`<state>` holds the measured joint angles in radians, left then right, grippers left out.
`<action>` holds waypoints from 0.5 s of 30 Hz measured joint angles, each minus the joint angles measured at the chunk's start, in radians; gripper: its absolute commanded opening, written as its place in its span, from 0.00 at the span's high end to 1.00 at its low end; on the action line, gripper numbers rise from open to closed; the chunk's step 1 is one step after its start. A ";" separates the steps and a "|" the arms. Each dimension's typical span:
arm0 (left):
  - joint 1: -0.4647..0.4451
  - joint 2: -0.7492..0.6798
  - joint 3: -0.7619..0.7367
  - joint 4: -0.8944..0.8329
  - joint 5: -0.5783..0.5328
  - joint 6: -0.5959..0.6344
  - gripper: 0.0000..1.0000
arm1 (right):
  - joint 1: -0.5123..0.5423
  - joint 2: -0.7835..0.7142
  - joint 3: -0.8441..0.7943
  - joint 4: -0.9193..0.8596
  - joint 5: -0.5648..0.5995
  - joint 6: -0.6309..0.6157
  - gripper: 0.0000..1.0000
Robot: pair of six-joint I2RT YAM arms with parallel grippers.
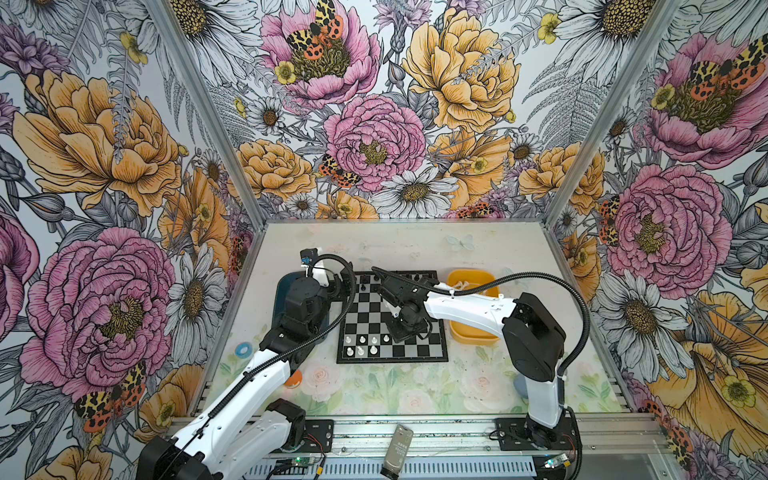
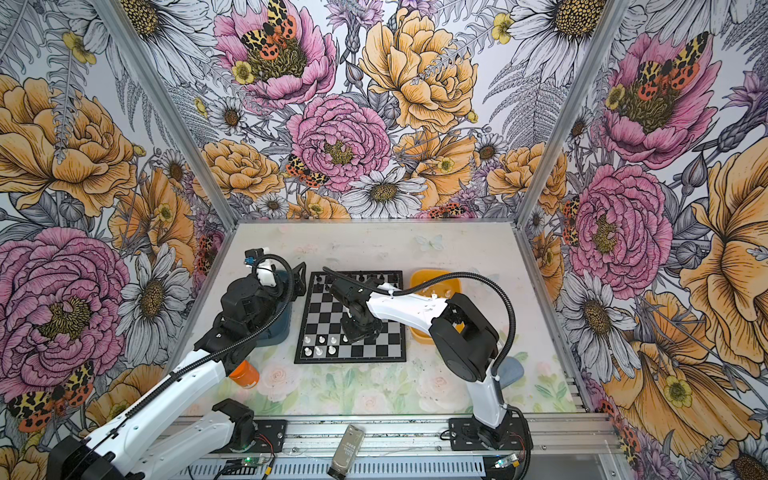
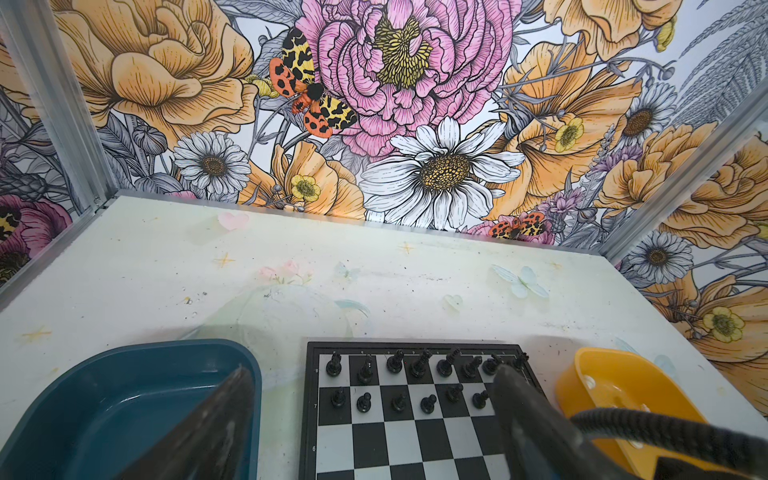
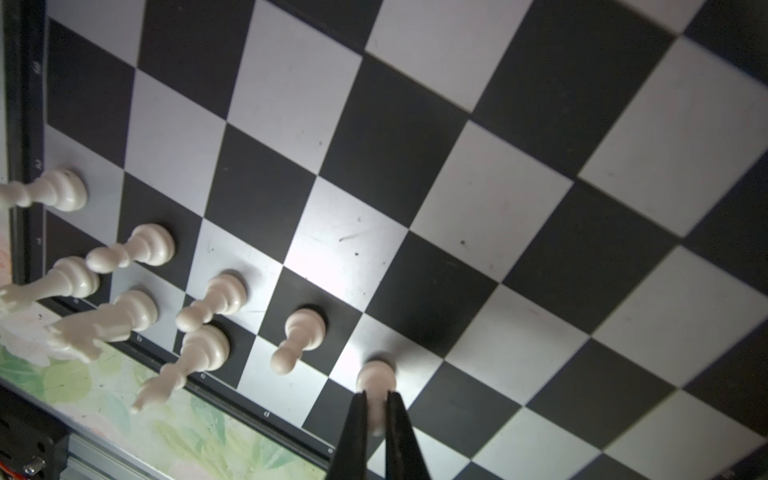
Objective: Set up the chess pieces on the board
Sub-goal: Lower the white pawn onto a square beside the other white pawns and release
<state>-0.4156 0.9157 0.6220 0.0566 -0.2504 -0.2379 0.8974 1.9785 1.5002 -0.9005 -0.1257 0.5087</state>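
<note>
A white pawn (image 4: 374,376) is pinched in the right gripper (image 4: 376,401), its base at a silver square in the second row from the near edge of the black-and-silver board (image 4: 457,166).
From the left: a dark blue tray (image 3: 124,361), then the left gripper (image 3: 374,370) spread wide by the board's far left corner. There are eight white chess pieces (image 4: 141,245): four pawns and three taller figures stand in the near left corner, and the eighth is the one held. Black pieces (image 3: 395,361) fill two far rows, some hidden behind a finger. The right arm (image 1: 465,309) covers the board's middle in both top views. A yellow tray (image 1: 473,336) sits at the right.
</note>
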 measured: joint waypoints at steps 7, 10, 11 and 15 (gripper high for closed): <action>0.000 0.000 0.000 0.000 0.000 0.000 0.09 | 0.000 0.001 0.000 0.000 0.000 0.000 0.97; 0.000 0.000 0.000 0.000 0.000 0.000 0.09 | 0.000 0.001 0.000 0.000 0.000 0.000 0.89; 0.000 0.000 0.000 0.000 0.000 0.000 0.09 | 0.000 0.001 0.000 0.000 0.000 0.000 0.86; 0.000 0.000 0.000 0.000 0.000 0.000 0.09 | 0.000 0.001 -0.001 0.000 0.001 0.002 0.69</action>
<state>-0.4156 0.9157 0.6220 0.0566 -0.2504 -0.2379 0.8974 1.9793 1.4994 -0.9005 -0.1249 0.5110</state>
